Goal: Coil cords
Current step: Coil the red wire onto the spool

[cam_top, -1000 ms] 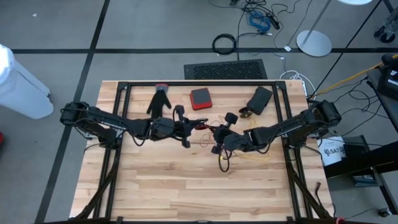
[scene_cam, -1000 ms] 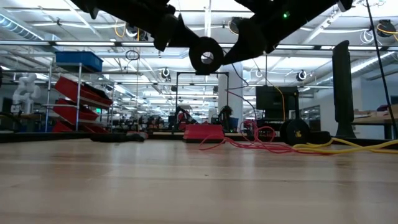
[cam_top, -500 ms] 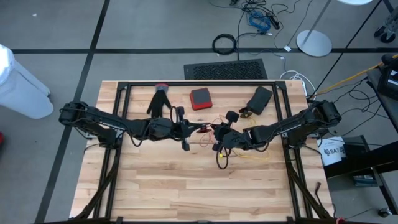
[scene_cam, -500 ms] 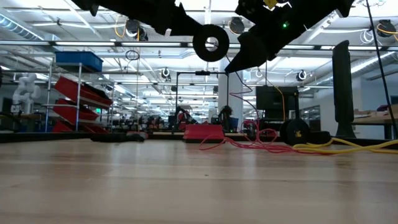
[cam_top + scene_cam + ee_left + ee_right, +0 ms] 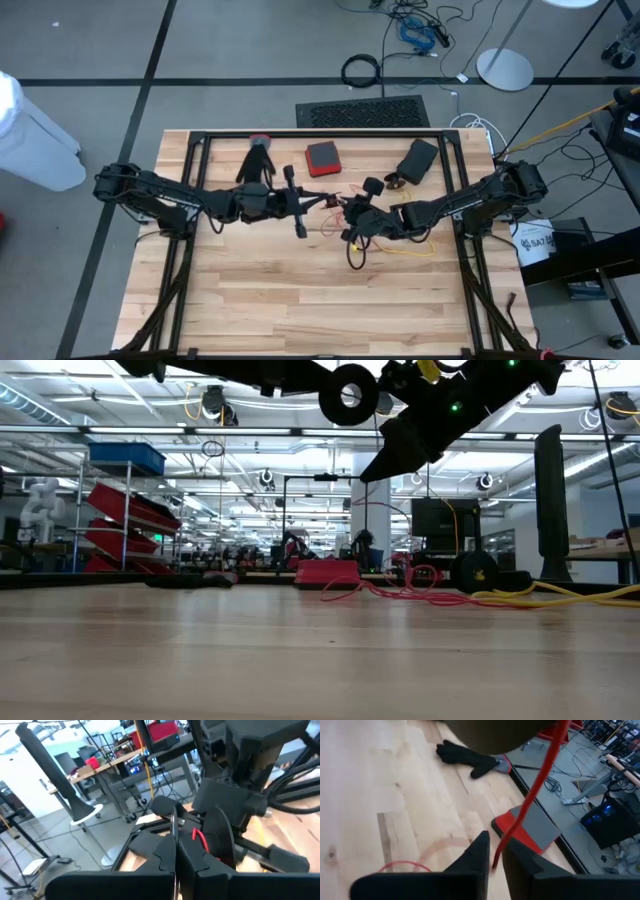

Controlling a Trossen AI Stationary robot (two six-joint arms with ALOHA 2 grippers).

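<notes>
Cords: a thin red cord (image 5: 530, 802) runs taut between the two grippers above the middle of the table (image 5: 300, 300), its loose loops (image 5: 420, 588) lying on the wood toward the far edge. A yellow cord (image 5: 560, 596) trails on the table top beside the red loops, on the right arm's side.

Left gripper (image 5: 318, 204): raised over the table centre, fingers (image 5: 165, 852) pressed together, a short red piece showing just past their tips.

Right gripper (image 5: 494, 852): raised, facing the left gripper at close range, fingers nearly together with the red cord passing through the narrow gap; whether they pinch it I cannot tell.

Black glove (image 5: 257, 160): flat near the far edge.

Red-and-grey flat box (image 5: 322, 157): beside the glove.

Black case (image 5: 417, 158): far right part of the table.
</notes>
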